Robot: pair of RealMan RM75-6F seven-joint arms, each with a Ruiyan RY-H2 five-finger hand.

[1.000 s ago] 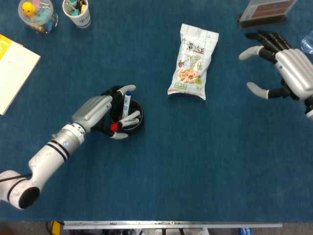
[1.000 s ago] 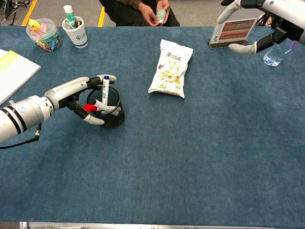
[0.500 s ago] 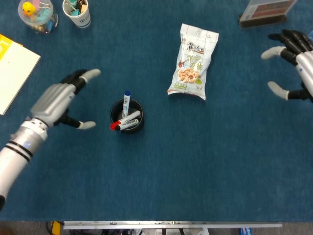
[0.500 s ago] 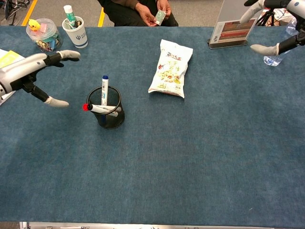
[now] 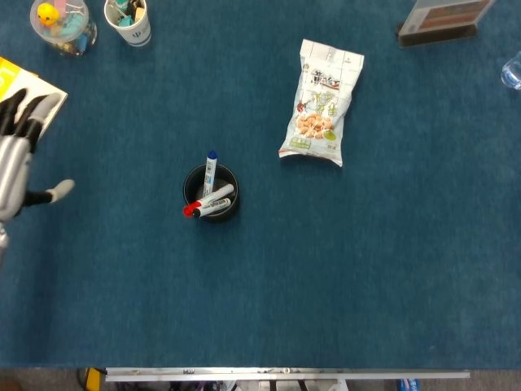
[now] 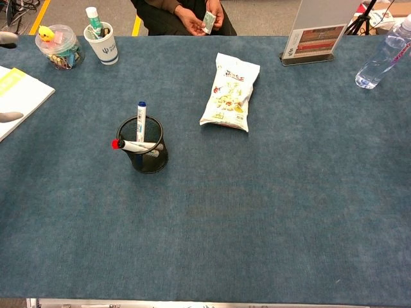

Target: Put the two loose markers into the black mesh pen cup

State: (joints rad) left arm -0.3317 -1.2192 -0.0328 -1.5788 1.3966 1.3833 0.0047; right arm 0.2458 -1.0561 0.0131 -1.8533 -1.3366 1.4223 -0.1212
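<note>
The black mesh pen cup [image 5: 212,194] [image 6: 146,150] stands on the blue table left of centre. A blue-capped marker [image 5: 211,169] [image 6: 140,120] stands upright in it. A red-capped marker [image 5: 205,203] [image 6: 131,145] lies tilted across its rim, the red cap sticking out to the left. My left hand [image 5: 18,160] is at the far left edge of the head view, fingers spread and holding nothing, well away from the cup. In the chest view only its fingertips [image 6: 10,116] show at the left edge. My right hand is out of both views.
A snack bag [image 5: 321,104] lies right of the cup. A paper cup [image 6: 101,41] and a clear tub of small items [image 6: 59,47] stand at the back left, beside a yellow-and-white booklet [image 6: 19,96]. A sign stand [image 6: 313,38] and water bottle [image 6: 382,56] sit back right.
My left hand let go of the pen cup and pulled away to the far left edge. My right hand withdrew to the right, out of view.
</note>
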